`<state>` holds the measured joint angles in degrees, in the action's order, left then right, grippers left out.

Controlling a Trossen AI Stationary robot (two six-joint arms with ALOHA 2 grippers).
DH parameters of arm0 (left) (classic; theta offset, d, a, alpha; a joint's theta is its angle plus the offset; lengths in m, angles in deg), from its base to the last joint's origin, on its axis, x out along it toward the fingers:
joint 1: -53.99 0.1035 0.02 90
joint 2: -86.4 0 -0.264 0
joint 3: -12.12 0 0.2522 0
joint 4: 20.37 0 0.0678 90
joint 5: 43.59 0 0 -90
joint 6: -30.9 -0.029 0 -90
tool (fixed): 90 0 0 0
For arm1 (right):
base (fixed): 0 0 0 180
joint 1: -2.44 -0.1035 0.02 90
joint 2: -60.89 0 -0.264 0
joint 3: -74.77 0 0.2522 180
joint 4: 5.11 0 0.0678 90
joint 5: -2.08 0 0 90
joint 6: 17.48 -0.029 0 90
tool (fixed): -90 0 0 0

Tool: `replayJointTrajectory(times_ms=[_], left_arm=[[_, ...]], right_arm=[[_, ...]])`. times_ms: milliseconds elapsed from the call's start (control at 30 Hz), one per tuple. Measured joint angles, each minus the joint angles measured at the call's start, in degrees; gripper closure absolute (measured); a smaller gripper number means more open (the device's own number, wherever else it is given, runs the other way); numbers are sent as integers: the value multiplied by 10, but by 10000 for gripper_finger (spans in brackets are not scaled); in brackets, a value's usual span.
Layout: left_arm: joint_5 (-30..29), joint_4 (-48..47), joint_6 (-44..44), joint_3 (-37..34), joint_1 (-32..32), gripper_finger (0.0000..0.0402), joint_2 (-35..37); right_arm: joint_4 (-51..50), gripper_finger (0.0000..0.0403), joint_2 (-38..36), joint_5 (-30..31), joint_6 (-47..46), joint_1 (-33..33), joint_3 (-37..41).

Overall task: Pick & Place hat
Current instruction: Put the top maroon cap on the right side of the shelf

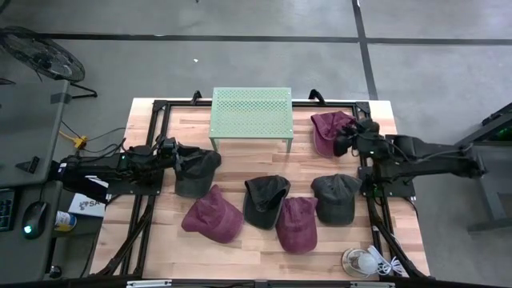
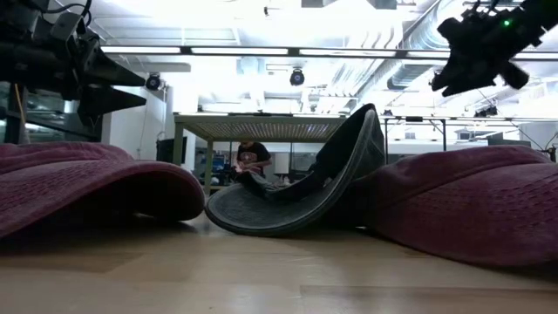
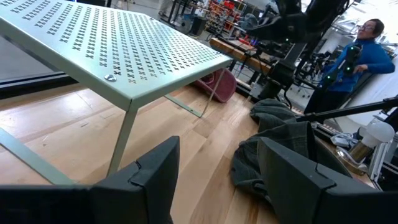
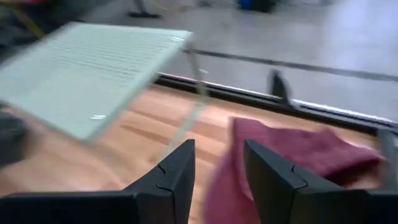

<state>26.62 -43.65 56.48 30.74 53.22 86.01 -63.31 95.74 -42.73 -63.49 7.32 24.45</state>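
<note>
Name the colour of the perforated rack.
Pale green rack, clearest in the high view.

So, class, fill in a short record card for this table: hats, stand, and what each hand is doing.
hats on table: six, three maroon and three dark grey
stand: green perforated stand at the table's far edge, nothing on it
left hand: open, above the grey hat on the left, holding nothing
right hand: open, above the maroon hat beside the stand, holding nothing
table corner: white lamp
</note>
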Motion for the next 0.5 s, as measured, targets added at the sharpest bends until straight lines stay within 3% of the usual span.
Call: replayJointTrajectory(times_ms=[200, 333, 500], left_arm=[[0, 0, 0, 0, 0, 188, 0], [0, 0, 0, 0, 0, 188, 0], [0, 0, 0, 0, 0, 188, 0]], right_arm=[[-194, 274, 84, 15, -154, 5, -89], [-256, 274, 126, -38, -197, 37, -116], [-273, 274, 148, -123, -184, 100, -121]])
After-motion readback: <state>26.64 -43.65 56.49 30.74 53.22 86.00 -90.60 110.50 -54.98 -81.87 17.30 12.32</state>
